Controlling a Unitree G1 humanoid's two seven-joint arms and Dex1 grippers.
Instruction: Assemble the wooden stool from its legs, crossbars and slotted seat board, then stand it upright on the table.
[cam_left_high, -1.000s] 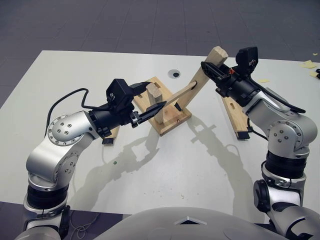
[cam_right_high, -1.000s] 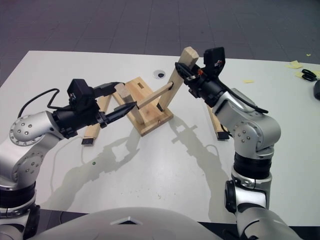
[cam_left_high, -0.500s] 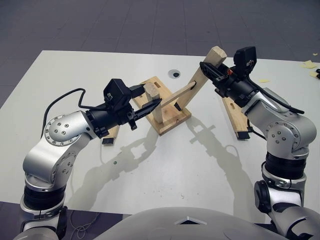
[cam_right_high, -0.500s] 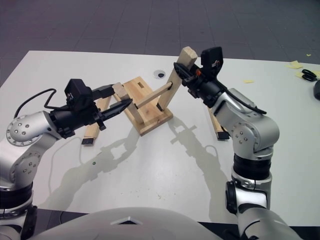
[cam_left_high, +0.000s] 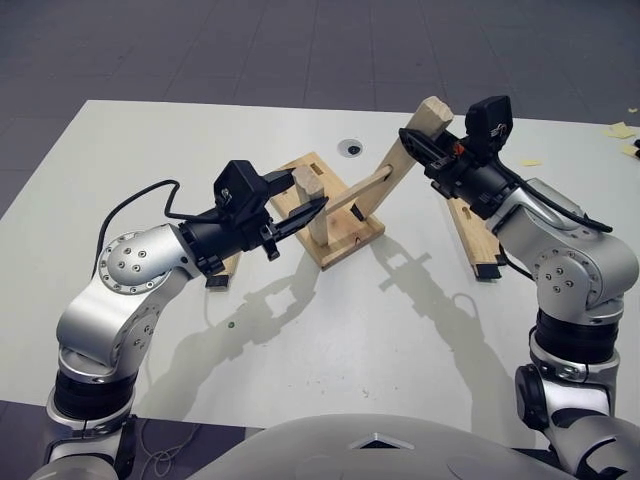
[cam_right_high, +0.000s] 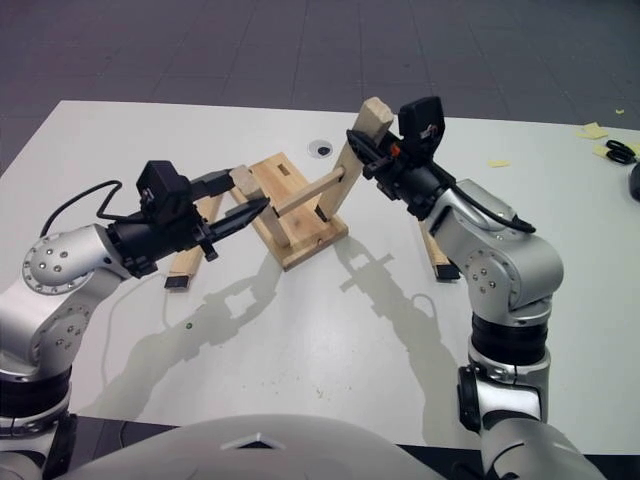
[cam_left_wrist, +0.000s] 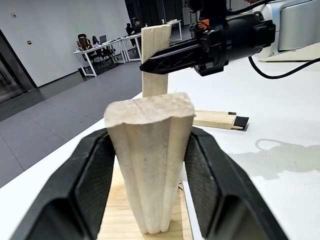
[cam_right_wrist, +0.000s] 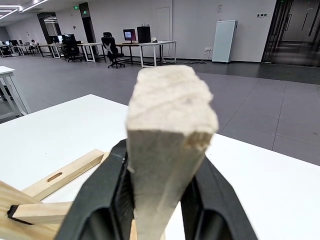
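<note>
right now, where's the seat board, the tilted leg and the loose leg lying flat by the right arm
seat board (cam_left_high: 352, 240): left eye view, bare near corner.
tilted leg (cam_left_high: 433, 110): left eye view, its top end.
loose leg (cam_left_high: 478, 240): left eye view, middle of its flat face.

No text or number is legible; the green sign (cam_right_wrist: 75, 7) high in the hall is too small.
</note>
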